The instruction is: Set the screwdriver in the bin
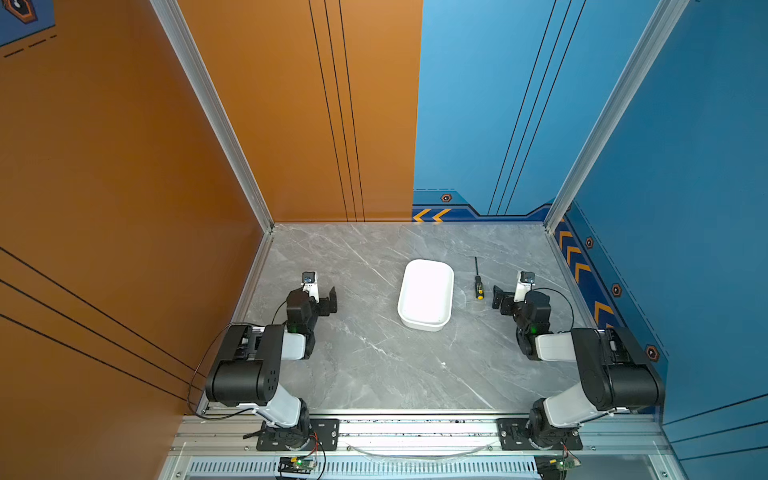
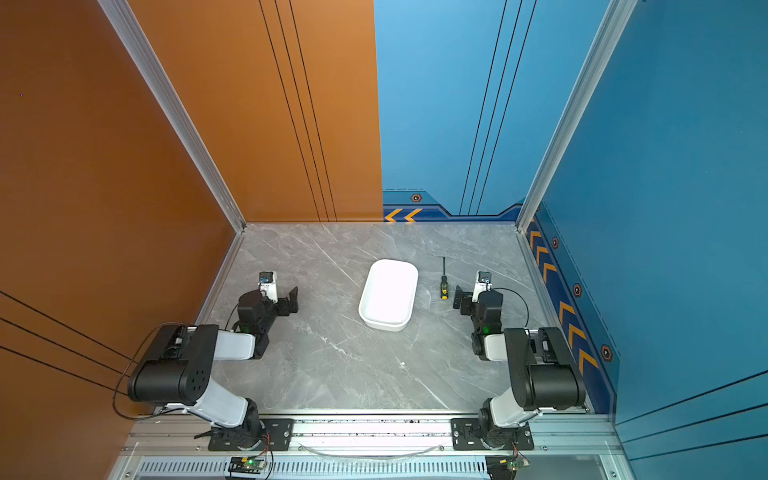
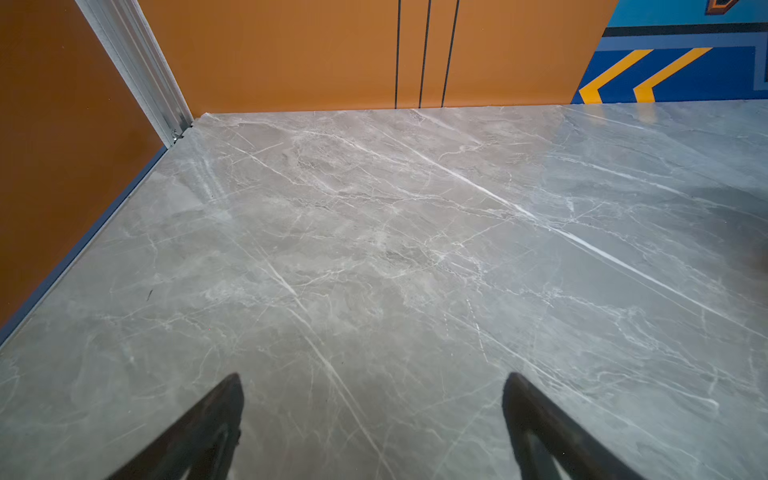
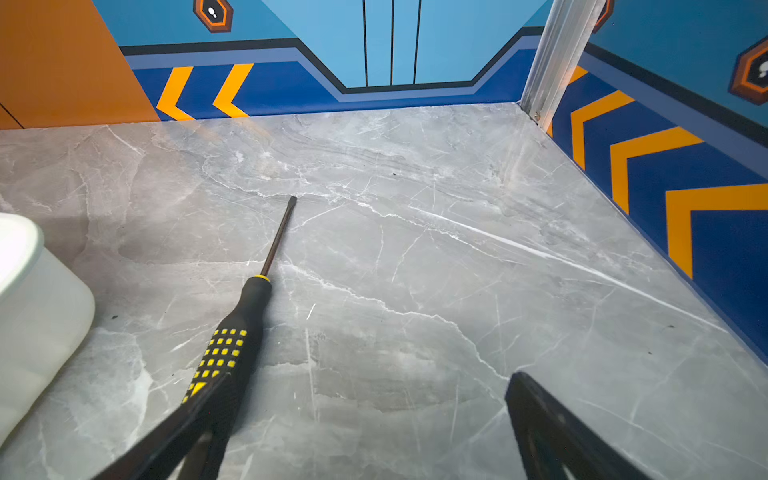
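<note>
The screwdriver (image 1: 478, 283) (image 2: 444, 283) lies flat on the grey marble table, just right of the bin, with its thin shaft toward the back wall and its yellow cap toward the front. The white bin (image 1: 424, 326) (image 2: 386, 326) stands mid-table with nothing in it. My right gripper (image 1: 500, 300) (image 2: 461, 300) hangs open, close to the right of the handle's end. In the right wrist view the screwdriver (image 4: 245, 316) runs beside one finger (image 4: 187, 419), which covers the handle's end; the right gripper (image 4: 365, 378) holds nothing. My left gripper (image 1: 329, 300) (image 2: 293, 299) (image 3: 374, 376) is open over bare table.
The bin's wall (image 4: 41, 311) shows at the edge of the right wrist view. Orange walls close the left and back left, blue walls the back right and right. An aluminium rail (image 1: 415, 428) with both arm bases runs along the table's front edge.
</note>
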Tool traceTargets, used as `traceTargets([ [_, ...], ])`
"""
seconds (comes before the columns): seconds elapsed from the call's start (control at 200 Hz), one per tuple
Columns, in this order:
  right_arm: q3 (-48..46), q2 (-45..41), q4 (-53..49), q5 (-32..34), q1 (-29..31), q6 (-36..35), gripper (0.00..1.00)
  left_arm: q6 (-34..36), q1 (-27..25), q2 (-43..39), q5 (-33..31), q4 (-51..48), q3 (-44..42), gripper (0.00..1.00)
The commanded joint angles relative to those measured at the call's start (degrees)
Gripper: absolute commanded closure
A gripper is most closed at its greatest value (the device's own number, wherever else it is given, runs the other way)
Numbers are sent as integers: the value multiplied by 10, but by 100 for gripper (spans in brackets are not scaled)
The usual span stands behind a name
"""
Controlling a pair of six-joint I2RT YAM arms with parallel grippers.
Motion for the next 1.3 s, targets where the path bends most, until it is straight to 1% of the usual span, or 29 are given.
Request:
traceTargets([
  [0.0, 12, 5, 5, -6, -3, 5, 0, 3, 0, -3, 9, -8, 8, 2],
  [0.07, 12, 4, 4, -5, -3, 4, 0, 3, 0, -5, 13, -8, 8, 2],
  [0.14, 14, 4, 2, -9, -5, 5, 0, 20, -1, -30, 52, -37, 14, 2],
  [0.205, 13, 5, 4, -8, -5, 5, 0, 31, -7, -76, 63, -112, 32, 2],
  [0.26, 23, -7, -23, 36, 7, 5, 0, 35, -14, -121, 52, -180, 51, 2],
  [0.29, 36, -21, -59, 48, 11, 6, 0, 28, -16, -146, 48, -213, 63, 2],
  [0.325, 59, -43, -114, 54, 13, 4, 1, 8, -16, -173, 60, -241, 77, 2],
  [0.391, 122, -79, -256, 73, 21, 8, 1, -29, -21, -207, 104, -267, 98, 2],
  [0.446, 179, -97, -364, 58, 21, 35, 0, -49, -36, -216, 115, -268, 108, 2],
  [0.496, 225, -100, -437, 33, 23, 53, 0, -73, -52, -209, 118, -268, 115, 2],
  [0.566, 276, -90, -509, 7, 30, 70, 0, -99, -75, -183, 139, -268, 128, 2],
  [0.751, 365, -15, -626, -24, 65, 104, 3, -151, -134, -72, 215, -267, 179, 2],
  [0.791, 374, 1, -635, -31, 70, 110, 3, -160, -143, -50, 232, -267, 191, 2],
  [0.851, 377, 16, -641, -22, 80, 121, 3, -170, -155, -27, 247, -267, 203, 2],
  [1.006, 375, 43, -648, -23, 86, 144, 4, -172, -184, -7, 253, -267, 212, 2],
  [1.152, 409, 88, -691, -48, 90, 127, 5, -184, -194, 17, 306, -267, 217, 2],
  [1.297, 444, 129, -730, -45, 96, 111, 6, -194, -201, 32, 312, -267, 206, 2],
])
